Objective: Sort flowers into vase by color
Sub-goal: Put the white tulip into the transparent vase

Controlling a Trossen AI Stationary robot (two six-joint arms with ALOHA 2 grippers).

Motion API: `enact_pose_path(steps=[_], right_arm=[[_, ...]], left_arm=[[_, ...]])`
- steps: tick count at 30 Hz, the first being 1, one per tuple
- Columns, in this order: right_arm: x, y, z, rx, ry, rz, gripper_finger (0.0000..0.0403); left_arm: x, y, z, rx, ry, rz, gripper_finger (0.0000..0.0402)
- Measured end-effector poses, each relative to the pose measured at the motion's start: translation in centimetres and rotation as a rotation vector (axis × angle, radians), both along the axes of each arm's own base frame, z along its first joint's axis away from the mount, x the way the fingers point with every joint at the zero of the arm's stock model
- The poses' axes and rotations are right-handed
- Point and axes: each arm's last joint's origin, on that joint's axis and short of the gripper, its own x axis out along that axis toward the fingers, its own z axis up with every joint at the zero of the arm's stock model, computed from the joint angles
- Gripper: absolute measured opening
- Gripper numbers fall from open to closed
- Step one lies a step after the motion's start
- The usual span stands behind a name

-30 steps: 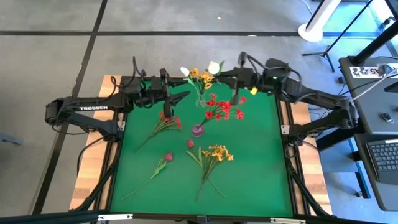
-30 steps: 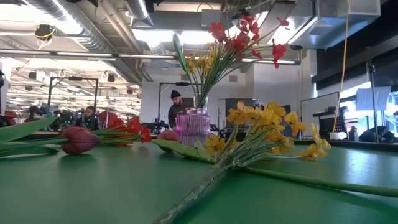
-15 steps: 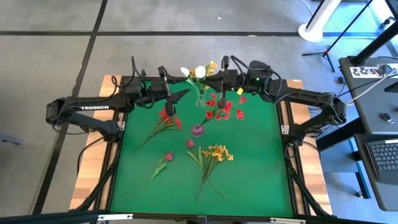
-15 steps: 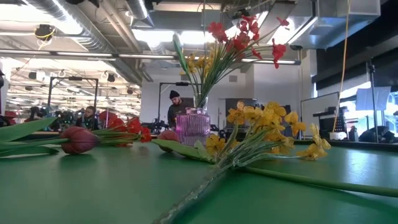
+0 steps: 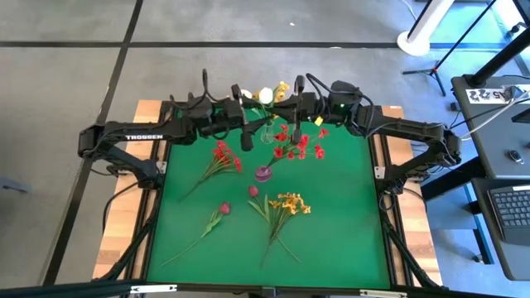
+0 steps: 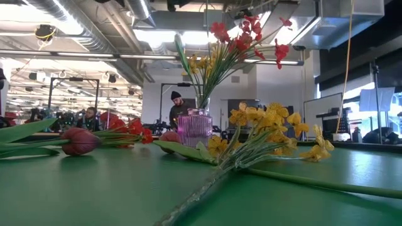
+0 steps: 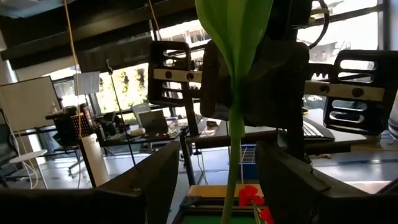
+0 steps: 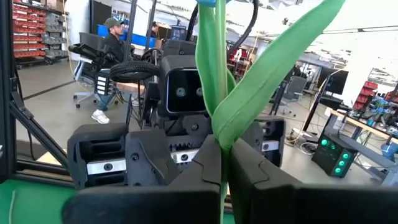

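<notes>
Flowers lie scattered on the green desk (image 5: 348, 232); both arms meet at the far edge. Right claw (image 8: 222, 163) pinches a white bud's (image 5: 265, 94) stem, left claw (image 5: 246, 142) gapes wide around it. Mistimed handover drops it, or topples the clear vase (image 5: 267, 135).

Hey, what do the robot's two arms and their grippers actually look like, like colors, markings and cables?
Both arms are black and jointed. The left arm carries white lettering along its link, and black cables loop above its wrist. The right arm shows a small green light near its wrist. The right gripper has two chunky dark fingers on a toothed rail.
</notes>
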Motion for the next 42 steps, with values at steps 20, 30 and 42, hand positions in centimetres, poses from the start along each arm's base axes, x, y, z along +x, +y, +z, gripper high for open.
enact_pose_path(steps=[20, 30, 42], right_arm=[[0.0, 0.0, -0.3, 0.027, 0.028, 0.011, 0.0039], [-1.6, 0.4, 0.3, 0.049, 0.080, -0.031, 0.0154], [-6.8, 1.4, 2.4, 0.066, 0.157, -0.153, 0.0303]], left_arm=[[0.2, -0.7, -0.2, -0.044, 0.005, 0.016, 0.0009], [0.3, -1.4, -0.1, -0.048, 0.002, 0.044, 0.0002], [-2.5, -2.0, 1.9, -0.059, 0.008, 0.068, 0.0001]])
